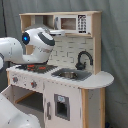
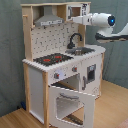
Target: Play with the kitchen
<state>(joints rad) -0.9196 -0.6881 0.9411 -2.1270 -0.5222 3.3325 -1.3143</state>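
Note:
The kitchen (image 1: pixel 75 85) (image 2: pixel 37 80) is a tall toy of light wood and white panels, seen in both exterior views. Its black-red stovetop (image 2: pixel 51 59) (image 1: pixel 34 66) lies beside the sink (image 2: pixel 81 50) (image 1: pixel 70 75) and the black faucet (image 2: pixel 75 38) (image 1: pixel 84 59). Up top are the grey hood (image 2: pixel 48 20) and the microwave (image 1: pixel 75 23). The oven door (image 2: pixel 70 102) hangs open. My gripper (image 2: pixel 73 20) is held level at the top shelf, in front of the microwave. In the first exterior view my white arm (image 1: pixel 40 40) covers the hood.
A grey curtain (image 2: pixel 10 55) hangs behind the kitchen. The wooden floor (image 2: pixel 115 107) stretches in front of the open oven door. More of the white arm (image 1: pixel 15 112) fills the first exterior view's lower left corner.

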